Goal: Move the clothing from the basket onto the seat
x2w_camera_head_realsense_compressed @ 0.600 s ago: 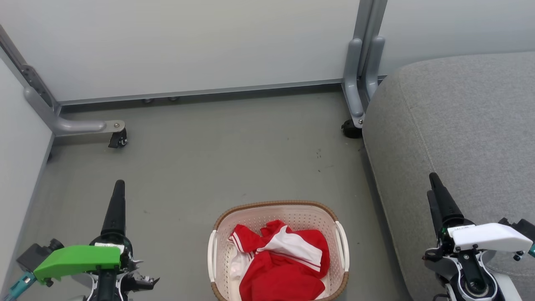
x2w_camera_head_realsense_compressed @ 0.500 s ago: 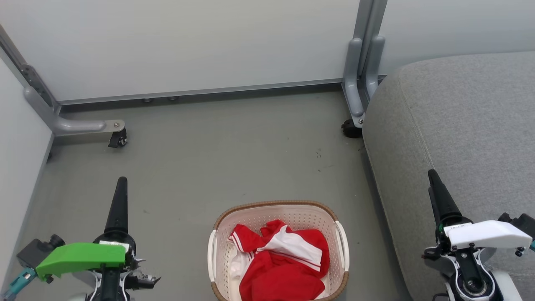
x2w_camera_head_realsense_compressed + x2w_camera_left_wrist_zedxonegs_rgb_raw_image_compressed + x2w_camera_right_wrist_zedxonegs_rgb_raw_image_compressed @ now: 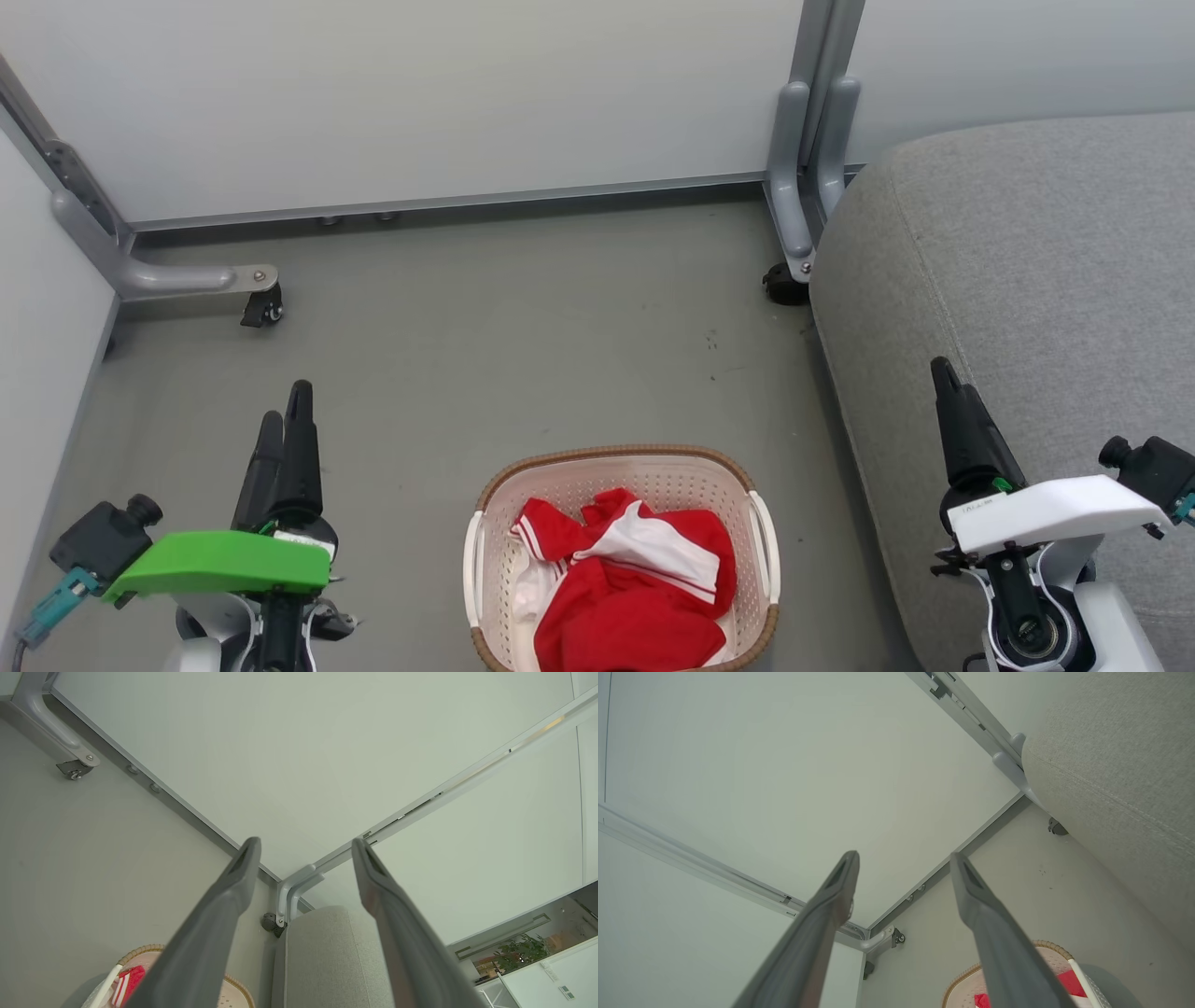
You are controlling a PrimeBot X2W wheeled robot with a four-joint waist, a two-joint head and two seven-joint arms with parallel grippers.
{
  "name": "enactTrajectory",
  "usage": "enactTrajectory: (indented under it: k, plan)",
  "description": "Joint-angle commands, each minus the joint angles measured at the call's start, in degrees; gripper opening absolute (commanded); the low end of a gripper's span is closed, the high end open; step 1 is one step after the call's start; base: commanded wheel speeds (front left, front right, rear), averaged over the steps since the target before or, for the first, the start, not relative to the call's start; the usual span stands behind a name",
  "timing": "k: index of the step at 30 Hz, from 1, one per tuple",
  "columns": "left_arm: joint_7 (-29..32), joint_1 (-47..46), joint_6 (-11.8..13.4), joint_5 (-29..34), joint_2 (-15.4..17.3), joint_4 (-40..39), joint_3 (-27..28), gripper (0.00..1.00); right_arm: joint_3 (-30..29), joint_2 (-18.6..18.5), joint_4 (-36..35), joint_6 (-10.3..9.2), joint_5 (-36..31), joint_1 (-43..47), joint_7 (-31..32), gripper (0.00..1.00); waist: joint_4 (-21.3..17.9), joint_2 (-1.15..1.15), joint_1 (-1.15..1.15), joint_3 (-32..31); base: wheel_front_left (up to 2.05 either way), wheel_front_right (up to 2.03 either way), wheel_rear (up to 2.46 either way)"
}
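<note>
Jaws stand apart and empty on both the left gripper (image 3: 306,842) and the right gripper (image 3: 903,855), one off to each side of the basket (image 3: 607,455). All the clothing (image 3: 635,588) lies heaped in the basket, on the floor (image 3: 513,327) just beside the seat (image 3: 1027,261), whose visible part carries no garment. Judged from this, nothing is moved yet; every piece is left to grasp, lift and carry over.

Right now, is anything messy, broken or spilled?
Nothing looks broken or spilled. The red clothing is just crumpled in a heap inside the basket, which stands upright on the floor beside the seat. A few small dark specks mark the floor near the seat.
</note>
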Motion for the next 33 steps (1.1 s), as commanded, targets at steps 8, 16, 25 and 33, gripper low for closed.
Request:
enactTrajectory:
  k: [8,16,25,33]
  plan:
    - [-2.0,-1.2,-0.2,9.6,0.5,-0.1,-0.5,1.00,1.5,-0.7,-1.8,0.03,-9.3,-0.4,-2.1,1.00,-0.1,0.00,0.00,0.2,0.00,0.00,0.00]
    - [-3.5,-1.1,0.2,17.0,0.4,0.5,-1.0,1.00,2.7,-1.1,-1.5,0.03,-16.2,-0.3,-3.6,1.00,-0.1,0.00,0.00,0.3,0.00,0.00,0.00]
    - [-5.0,-1.0,0.9,24.5,0.6,0.9,-2.1,1.00,3.4,-0.9,-0.4,0.03,-23.1,-0.1,-5.1,1.00,0.0,0.00,0.00,0.3,0.00,0.00,0.00]
    - [-6.3,-0.2,1.9,30.2,0.8,1.2,-3.2,1.00,3.7,-0.7,0.7,0.03,-28.1,0.1,-6.3,1.00,0.1,0.00,0.00,0.2,0.00,0.00,0.00]
